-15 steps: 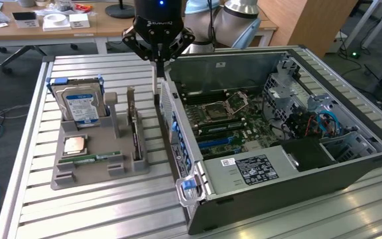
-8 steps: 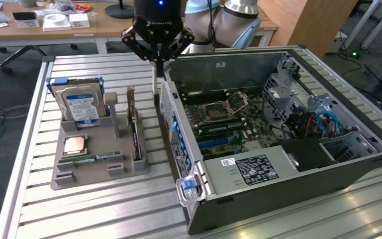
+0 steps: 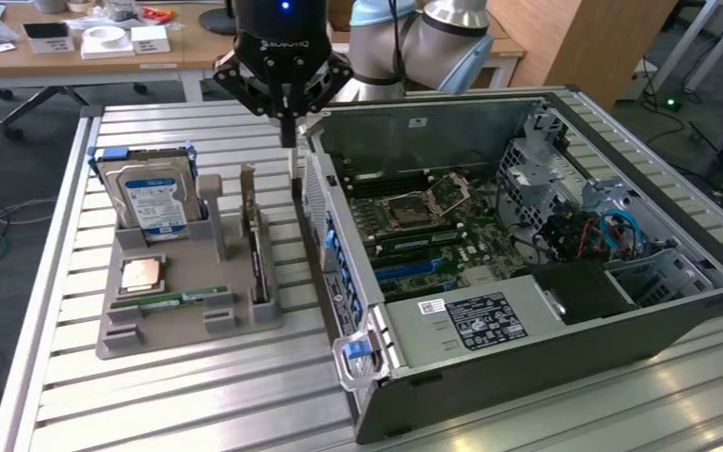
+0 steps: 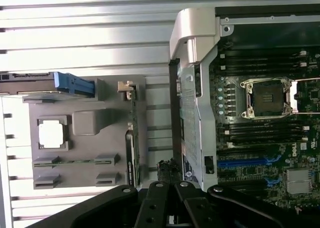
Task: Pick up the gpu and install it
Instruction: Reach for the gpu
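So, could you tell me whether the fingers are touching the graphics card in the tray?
Apart. In the exterior view the shut fingers hang above and beside the graphics card standing in its tray, with clear space between them.

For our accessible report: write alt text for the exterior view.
A robot's shut hand hangs over the gap between a grey tray and an open PC case on a slatted table. The gpu stands on edge in the tray, with a hard drive, CPU and RAM stick.
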Available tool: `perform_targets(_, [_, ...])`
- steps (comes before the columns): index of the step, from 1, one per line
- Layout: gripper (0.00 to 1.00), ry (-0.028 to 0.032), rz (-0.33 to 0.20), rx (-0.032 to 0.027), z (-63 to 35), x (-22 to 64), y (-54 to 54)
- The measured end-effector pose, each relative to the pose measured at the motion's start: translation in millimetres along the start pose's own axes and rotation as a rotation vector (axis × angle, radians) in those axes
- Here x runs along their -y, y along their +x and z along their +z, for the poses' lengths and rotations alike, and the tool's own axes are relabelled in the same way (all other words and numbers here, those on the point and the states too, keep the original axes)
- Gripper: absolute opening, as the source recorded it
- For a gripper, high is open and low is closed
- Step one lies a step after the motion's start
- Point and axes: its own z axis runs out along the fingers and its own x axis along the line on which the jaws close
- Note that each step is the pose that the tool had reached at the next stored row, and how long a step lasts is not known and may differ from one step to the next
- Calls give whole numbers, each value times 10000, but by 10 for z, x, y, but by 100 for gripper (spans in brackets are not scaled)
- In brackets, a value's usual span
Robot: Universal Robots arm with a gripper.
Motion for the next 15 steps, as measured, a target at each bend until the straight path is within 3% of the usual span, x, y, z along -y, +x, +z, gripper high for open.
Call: perform_targets(15, [11,1,1,-11,5,28,368])
